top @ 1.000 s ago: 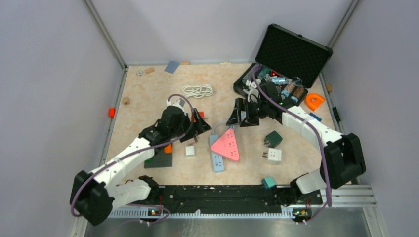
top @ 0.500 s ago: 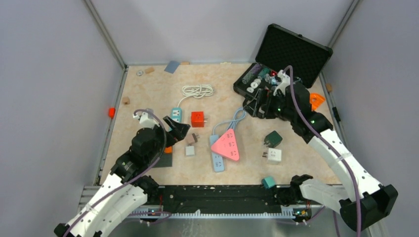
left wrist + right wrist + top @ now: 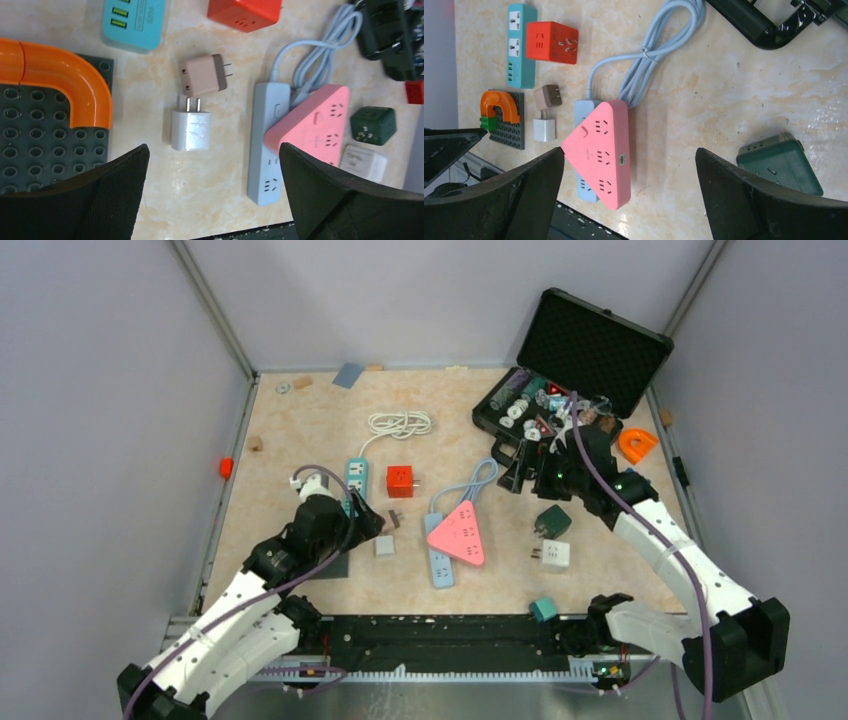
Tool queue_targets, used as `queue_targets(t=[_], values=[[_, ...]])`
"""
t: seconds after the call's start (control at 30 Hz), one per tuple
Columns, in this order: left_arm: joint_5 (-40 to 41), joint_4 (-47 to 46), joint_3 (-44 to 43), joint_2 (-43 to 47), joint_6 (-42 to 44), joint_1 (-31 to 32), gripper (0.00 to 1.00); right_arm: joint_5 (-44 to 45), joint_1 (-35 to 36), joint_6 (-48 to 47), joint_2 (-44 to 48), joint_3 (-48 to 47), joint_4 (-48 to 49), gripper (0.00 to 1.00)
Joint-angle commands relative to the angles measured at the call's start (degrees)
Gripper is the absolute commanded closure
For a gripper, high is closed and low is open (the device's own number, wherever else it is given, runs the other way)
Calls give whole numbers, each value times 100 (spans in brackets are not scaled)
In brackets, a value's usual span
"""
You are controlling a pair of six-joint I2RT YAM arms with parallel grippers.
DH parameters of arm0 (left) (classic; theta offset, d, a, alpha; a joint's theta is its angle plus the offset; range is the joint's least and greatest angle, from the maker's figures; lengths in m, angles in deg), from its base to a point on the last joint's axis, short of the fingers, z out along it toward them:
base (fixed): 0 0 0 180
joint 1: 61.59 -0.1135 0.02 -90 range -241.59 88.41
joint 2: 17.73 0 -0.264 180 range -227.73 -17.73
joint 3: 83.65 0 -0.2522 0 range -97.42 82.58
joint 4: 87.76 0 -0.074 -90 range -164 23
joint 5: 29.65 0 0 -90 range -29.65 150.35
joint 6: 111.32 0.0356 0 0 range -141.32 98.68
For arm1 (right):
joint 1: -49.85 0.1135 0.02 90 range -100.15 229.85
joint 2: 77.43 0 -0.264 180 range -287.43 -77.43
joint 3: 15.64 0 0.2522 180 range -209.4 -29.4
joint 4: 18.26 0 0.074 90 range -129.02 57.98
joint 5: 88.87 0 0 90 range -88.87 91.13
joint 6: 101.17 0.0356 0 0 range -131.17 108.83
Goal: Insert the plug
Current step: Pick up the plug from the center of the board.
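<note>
Left claw (image 3: 214, 149) spread wide and empty, hanging low over the tabletop (image 3: 150, 200). Right claw (image 3: 629, 150) likewise spread and empty, off to the right of the pink triangular strip (image 3: 600, 150). That strip is smooth matt plastic with rounded corners and socket groups on top, and it lies partly over a long pale grey-blue strip (image 3: 267, 145). Task's thing, by my reading, is the white plug (image 3: 190, 131), a small glossy block left of both strips and centred ahead of the left claw. Its long axis runs away from the claw, metal prongs at the far end, so the fingers would close across its narrow sides. Left arm clearly nearer. Just beyond the prongs lies a tan plug (image 3: 202, 75), its prongs pointing toward the strips.
</note>
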State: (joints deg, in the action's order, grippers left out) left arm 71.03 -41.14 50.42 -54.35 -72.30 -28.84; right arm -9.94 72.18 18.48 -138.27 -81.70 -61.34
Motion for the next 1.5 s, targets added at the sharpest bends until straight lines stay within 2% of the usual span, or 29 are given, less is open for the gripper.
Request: queue_targets(t=[0.0, 0.2, 0.37, 0.67, 0.87, 1.07, 1.47], values=[[-215, 221, -72, -368, -96, -20, 1, 225, -26, 182, 69, 96, -46, 1], [-479, 157, -231, -1123, 125, -21, 1, 356, -43, 209, 282, 210, 99, 1], [-741, 459, -598, -1941, 400, -17, 1, 222, -42, 180, 242, 262, -60, 1], [-991, 323, -843, -3013, 358, -16, 1, 224, -46, 230, 273, 325, -99, 1], [-892, 303, -924, -3187, 166, -15, 1, 135, -53, 62, 61, 146, -95, 1], [-734, 198, -1025, -3144, -38, -32, 1, 422, -45, -198, 193, 60, -119, 1], [-1014, -148, -1899, -3586, 413, -65, 1, -271, -45, -205, -524, -171, -252, 2]])
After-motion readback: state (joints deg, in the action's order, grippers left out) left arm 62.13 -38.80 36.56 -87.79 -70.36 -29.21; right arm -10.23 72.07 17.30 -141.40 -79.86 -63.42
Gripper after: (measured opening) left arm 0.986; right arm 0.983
